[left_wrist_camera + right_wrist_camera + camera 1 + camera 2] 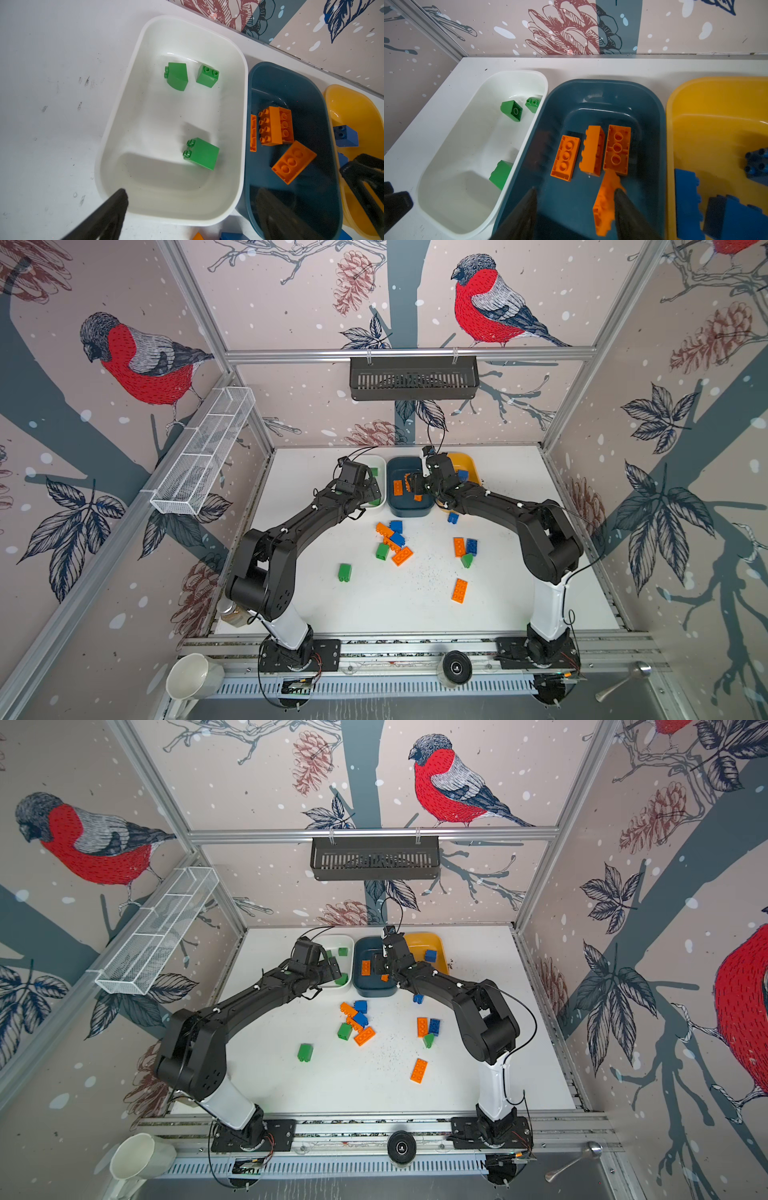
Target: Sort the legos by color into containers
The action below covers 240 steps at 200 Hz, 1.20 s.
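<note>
the white tub (158,116) holds three green bricks (201,153), the teal tub (602,99) three orange bricks (565,158) side by side, the yellow tub (716,99) blue bricks (687,199). the right gripper (576,191) hangs over the teal tub, jaws apart, with a blurred fourth orange brick (605,203) against one finger only. the left gripper (193,193) gapes wide over the white tub, and loose bricks (395,543) in all three colours lie on the table (415,605).

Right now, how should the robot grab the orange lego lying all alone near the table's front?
From straight above, pinch the lone orange lego across its narrow width, jaws on its two long sides. It lies flat, studs up, nothing touching it.
</note>
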{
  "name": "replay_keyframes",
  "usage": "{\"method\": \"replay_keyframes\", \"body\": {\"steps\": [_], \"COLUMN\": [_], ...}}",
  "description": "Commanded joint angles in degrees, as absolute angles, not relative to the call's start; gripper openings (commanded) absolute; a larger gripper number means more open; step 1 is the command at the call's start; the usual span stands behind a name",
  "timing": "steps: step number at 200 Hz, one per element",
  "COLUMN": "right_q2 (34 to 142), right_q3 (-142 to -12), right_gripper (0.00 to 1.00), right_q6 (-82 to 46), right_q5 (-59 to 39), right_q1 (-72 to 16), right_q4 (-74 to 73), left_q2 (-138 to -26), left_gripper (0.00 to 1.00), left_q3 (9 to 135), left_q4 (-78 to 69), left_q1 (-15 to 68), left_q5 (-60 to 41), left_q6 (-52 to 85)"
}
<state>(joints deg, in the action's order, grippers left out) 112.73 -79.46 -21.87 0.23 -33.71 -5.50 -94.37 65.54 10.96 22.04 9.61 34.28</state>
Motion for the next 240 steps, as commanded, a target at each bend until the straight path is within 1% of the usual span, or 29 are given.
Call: {"method": "replay_keyframes", "body": {"steps": [1,54,93,115,151,191,240], "right_q2": [109.71,95.87,84.09,79.77,81.35,86.06,90.88], "right_q3": [-77.49,-64.09,-51.48,-46.35,-46.09,-48.07,-50.27], "right_gripper": [0.68,0.79,0.8,0.8,0.81,0.82,0.83], "right_q6": [-22.04,-23.29,-27.37,-27.39,-28.73,-28.23,-28.74], "right_q5": [-1.21,-1.02,2.21,2.24,2.19,2.48,6.07], "right_q1": [-33.75,-33.92,-34.07,-33.82,-33.92,-34.1,-34.43], "right_q4": [-4.73,-4.42,0.76,4.7,12.78,14.97,17.88], "left_q2": [-93.26,-94.01,-95.14,-96.0,-97.32,-97.81,-98.21], "left_gripper": [0.97,0.97,0.97,0.97,0.97,0.97,0.97], "left_q3": [65.04,66.32,67.33,67.74,69.18,69.19,69.34], "left_q4": [10.65,10.5,9.05,8.02,8.09,8.35,9.11], "left_q1": [22.71,26.47,29.24,29.52,29.48,29.45,29.49], "left_q5": [11.82,14.45,14.12,13.21,12.08,11.95,12.47], "left_q6": [34.25,33.61,33.64,33.76,33.61,33.78,33.92]}}
